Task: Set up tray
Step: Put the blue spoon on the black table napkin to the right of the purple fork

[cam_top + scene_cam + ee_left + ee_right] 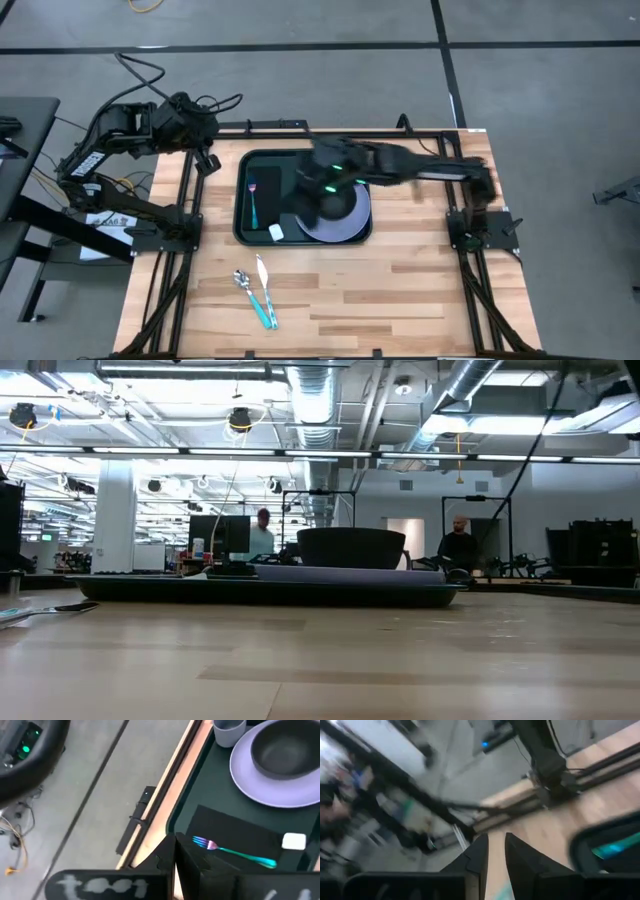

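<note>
The dark green tray [243, 222] lies on the wooden table near its far edge. On it are a lavender plate [280, 790] bearing a dark bowl [287, 747], a grey-blue cup [229, 731], a black napkin [230, 832] with a teal-handled fork [235, 852] on top, and a small white piece [294, 841]. My right gripper [305, 195] hovers, blurred, over the tray's middle; its fingers [495, 849] stand a narrow gap apart and hold nothing. My left gripper [175, 857] is shut and waits off the tray's far-left corner [205, 160].
A spoon [243, 281] and a teal-handled knife [265, 297] lie on the bare wood near the table's near edge, left of centre. A black frame [190, 200] runs along the table's sides. In the low view, people [459, 545] stand in the room behind.
</note>
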Controlling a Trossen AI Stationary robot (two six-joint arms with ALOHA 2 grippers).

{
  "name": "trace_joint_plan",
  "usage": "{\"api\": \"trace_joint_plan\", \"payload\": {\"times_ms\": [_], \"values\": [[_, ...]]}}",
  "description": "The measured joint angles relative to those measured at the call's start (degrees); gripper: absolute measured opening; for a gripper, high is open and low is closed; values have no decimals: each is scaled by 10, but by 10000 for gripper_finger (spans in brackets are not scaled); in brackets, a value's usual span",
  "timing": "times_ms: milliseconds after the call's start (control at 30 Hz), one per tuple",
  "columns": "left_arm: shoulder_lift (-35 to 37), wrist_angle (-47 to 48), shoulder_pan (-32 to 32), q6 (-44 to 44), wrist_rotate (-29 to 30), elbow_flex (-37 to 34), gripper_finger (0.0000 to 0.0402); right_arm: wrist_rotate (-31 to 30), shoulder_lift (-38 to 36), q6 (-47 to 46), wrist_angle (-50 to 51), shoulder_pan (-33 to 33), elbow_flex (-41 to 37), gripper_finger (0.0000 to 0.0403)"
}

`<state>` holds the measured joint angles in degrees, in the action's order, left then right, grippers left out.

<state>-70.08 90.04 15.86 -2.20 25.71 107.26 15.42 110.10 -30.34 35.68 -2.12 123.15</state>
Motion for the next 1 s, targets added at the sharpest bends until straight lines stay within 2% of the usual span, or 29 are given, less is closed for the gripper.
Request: {"api": "trace_joint_plan", "payload": {"times_ms": [67,167,233,367,500,600,833,1000], "values": [[0,0,0,23,-6,0,0,-28,-36,48,59,-21,0,56],[0,0,0,61,-37,0,0,-36,-80,96,135,-53,-2,56],[0,0,0,87,-55,0,0,-37,-113,127,149,-76,-22,56],[0,0,0,141,-76,0,0,-41,-198,168,148,-119,-97,56],[0,0,0,199,-80,0,0,-86,-301,166,122,-150,-218,56],[0,0,0,235,-90,0,0,-94,-384,155,35,-170,-338,56],[-4,-3,0,315,-115,-6,0,-93,-583,107,-244,-213,-629,56],[-3,-10,-5,359,-119,-30,0,-97,-697,117,-407,-238,-776,56]]}}
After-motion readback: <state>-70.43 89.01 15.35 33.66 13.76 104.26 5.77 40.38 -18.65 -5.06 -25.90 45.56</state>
